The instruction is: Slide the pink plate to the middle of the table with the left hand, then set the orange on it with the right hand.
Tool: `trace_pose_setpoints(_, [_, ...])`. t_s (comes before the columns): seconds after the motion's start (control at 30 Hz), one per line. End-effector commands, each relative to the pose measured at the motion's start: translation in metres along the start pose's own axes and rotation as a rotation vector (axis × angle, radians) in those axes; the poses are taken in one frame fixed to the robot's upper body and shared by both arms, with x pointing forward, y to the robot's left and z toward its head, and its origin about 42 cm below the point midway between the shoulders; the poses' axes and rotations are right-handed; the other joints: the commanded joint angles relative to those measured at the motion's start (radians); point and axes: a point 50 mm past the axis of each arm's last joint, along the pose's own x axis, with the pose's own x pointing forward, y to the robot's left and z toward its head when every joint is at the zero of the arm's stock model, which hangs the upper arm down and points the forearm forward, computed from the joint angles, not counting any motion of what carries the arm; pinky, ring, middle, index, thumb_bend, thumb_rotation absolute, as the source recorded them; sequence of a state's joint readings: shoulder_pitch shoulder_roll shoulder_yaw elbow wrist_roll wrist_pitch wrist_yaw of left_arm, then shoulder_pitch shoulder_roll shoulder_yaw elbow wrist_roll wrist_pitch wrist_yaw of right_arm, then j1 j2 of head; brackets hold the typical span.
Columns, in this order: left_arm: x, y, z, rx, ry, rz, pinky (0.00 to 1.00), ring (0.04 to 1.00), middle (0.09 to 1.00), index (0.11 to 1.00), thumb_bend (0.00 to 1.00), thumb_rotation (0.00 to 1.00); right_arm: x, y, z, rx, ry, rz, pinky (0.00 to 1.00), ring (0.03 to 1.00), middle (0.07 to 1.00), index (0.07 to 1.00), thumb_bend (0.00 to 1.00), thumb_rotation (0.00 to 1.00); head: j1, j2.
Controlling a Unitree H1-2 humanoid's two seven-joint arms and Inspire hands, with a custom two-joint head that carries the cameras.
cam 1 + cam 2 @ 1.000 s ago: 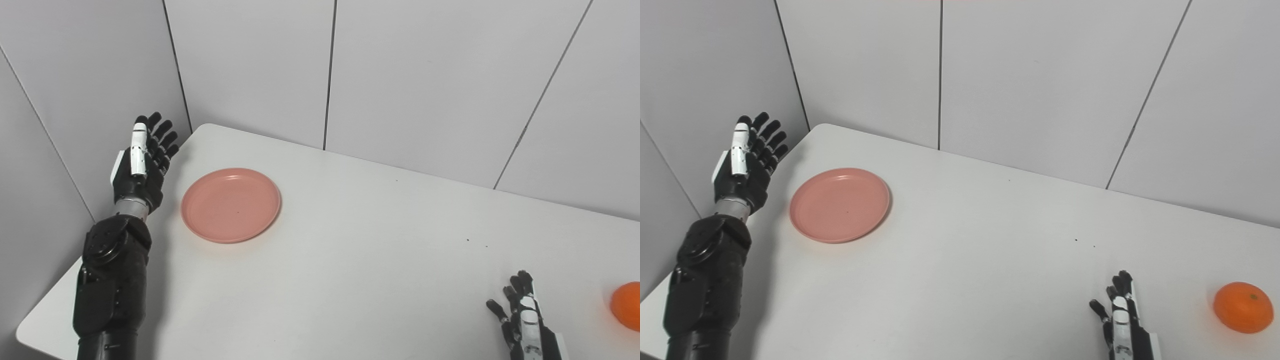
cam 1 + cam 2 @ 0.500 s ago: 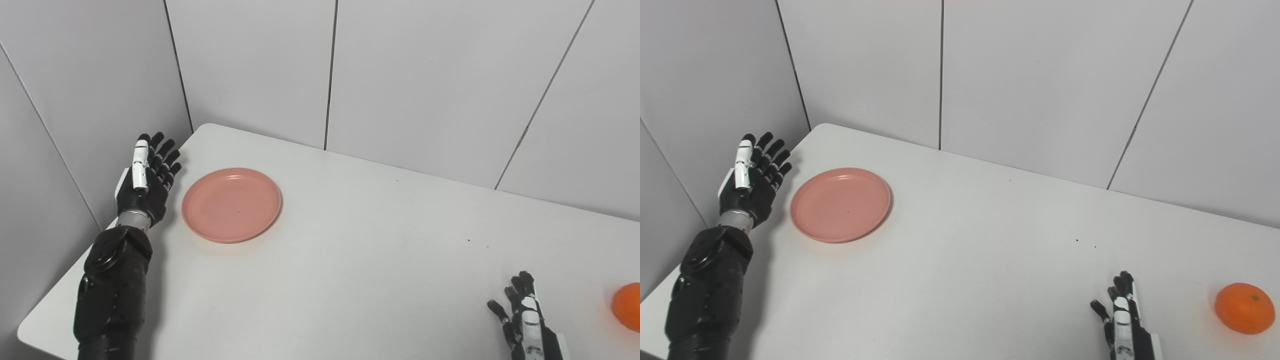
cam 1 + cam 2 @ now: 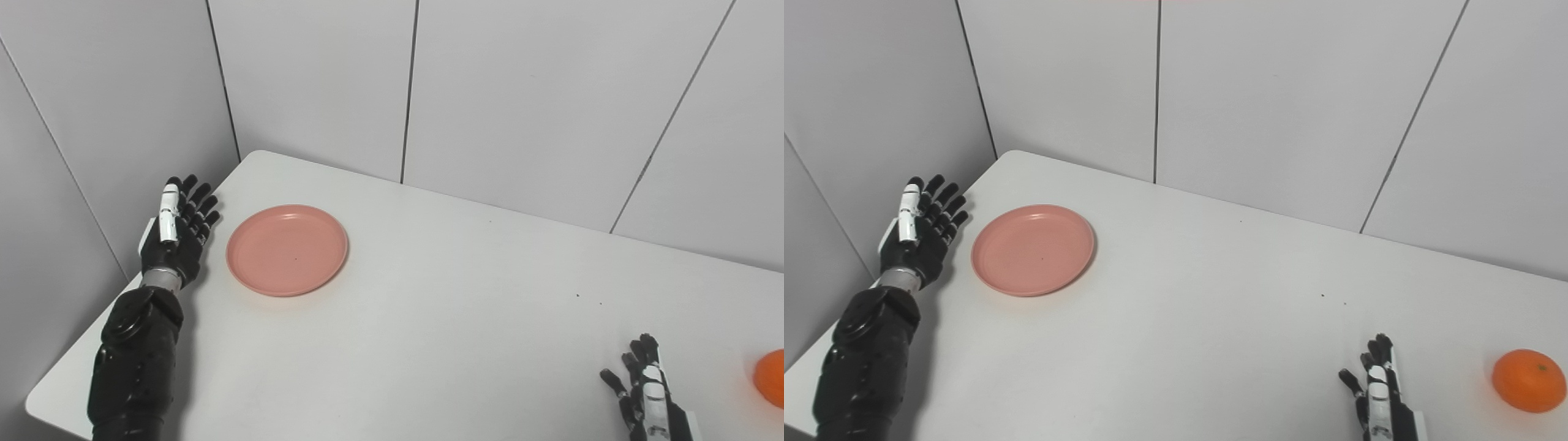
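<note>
A round pink plate point(image 3: 286, 250) lies on the white table point(image 3: 441, 318) near its far left corner. My left hand point(image 3: 176, 229) stands open just left of the plate at the table's left edge, fingers straight and apart, a small gap from the rim. The orange point(image 3: 1529, 380) rests at the near right of the table, cut by the picture's edge in the left eye view. My right hand point(image 3: 1378, 392) is open at the bottom edge, left of the orange and well apart from it, holding nothing.
Grey wall panels point(image 3: 520, 92) close in the table at the back and on the left, close behind my left hand. Two tiny dark specks point(image 3: 579, 296) mark the tabletop right of centre.
My left hand has come down and a little forward beside the plate's left rim. The camera shifted slightly. Plate, orange and right hand stay put.
</note>
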State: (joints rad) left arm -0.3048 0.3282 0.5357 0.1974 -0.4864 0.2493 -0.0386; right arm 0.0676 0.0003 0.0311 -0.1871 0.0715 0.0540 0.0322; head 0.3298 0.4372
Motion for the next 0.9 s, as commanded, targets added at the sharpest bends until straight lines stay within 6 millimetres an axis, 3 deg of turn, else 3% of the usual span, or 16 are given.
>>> trace_pose_setpoints(0.0, [0.006,0.001,0.023,0.015,-0.094,-0.024,0.98,0.955,0.950,0.940,0.32,1.00,0.001,-0.004,0.006,-0.003,-0.024,-0.004,1.00,1.000,1.000,1.000,0.30,1.00,0.000,0.003])
trace_pose_setpoints(0.3, [0.007,0.007,0.015,0.019,-0.070,-0.015,0.97,0.950,0.945,0.935,0.35,1.00,0.000,-0.005,0.005,0.000,-0.027,-0.005,1.00,1.000,1.000,1.000,0.31,1.00,0.000,0.008])
trace_pose_setpoints(0.87, [0.013,0.002,-0.009,0.024,0.000,-0.051,0.99,0.973,0.977,0.959,0.29,1.00,-0.001,-0.005,0.008,-0.004,-0.027,-0.002,1.00,1.000,1.000,1.000,0.31,1.00,-0.003,0.012])
